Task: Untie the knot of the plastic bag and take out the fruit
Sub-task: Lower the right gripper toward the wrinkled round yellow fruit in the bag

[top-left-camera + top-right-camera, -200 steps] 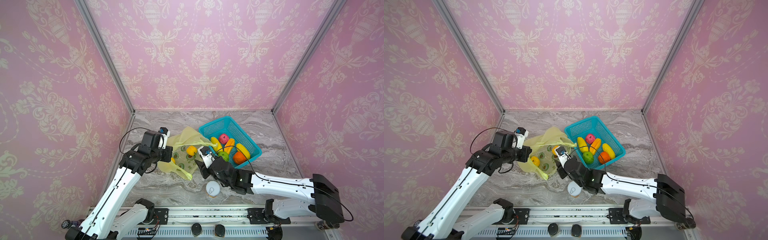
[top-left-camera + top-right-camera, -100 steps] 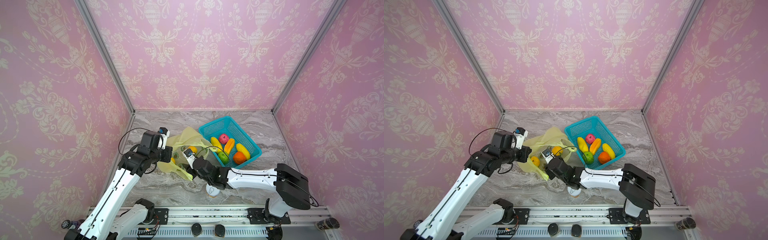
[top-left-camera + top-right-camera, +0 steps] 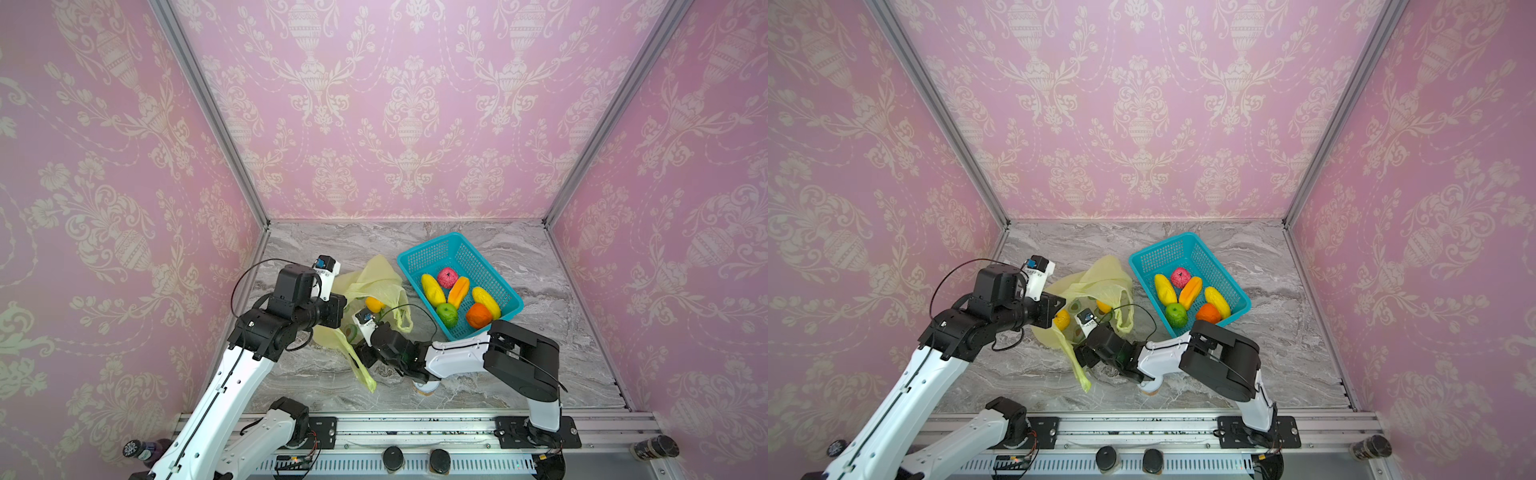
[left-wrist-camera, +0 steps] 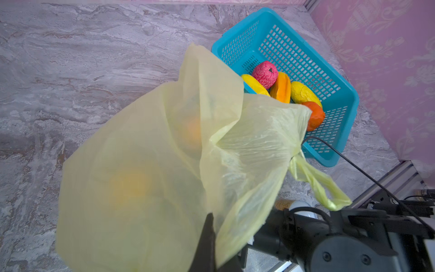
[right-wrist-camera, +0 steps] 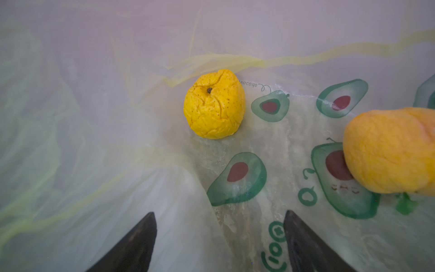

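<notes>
Right pincer (image 5: pixel 219 212), beside the basket (image 3: pixel 432 253) a second ago, has crossed to the plastic bag (image 3: pixel 374 278) on the bench (image 3: pixel 504 399) and spread its jaws wide. It grips nothing and faces a yellow fruit (image 5: pixel 214 103) and an orange one (image 5: pixel 390 150) inside. Left pincer (image 4: pixel 209 219) is clamped on the bag's film, holding the mouth up. We see no knot. Six fruits (image 3: pixel 458 292) lie in the basket, so we judge two remain.

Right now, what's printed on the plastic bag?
Plastic bag: green avocados with red pits; clearest in right wrist view.
</notes>
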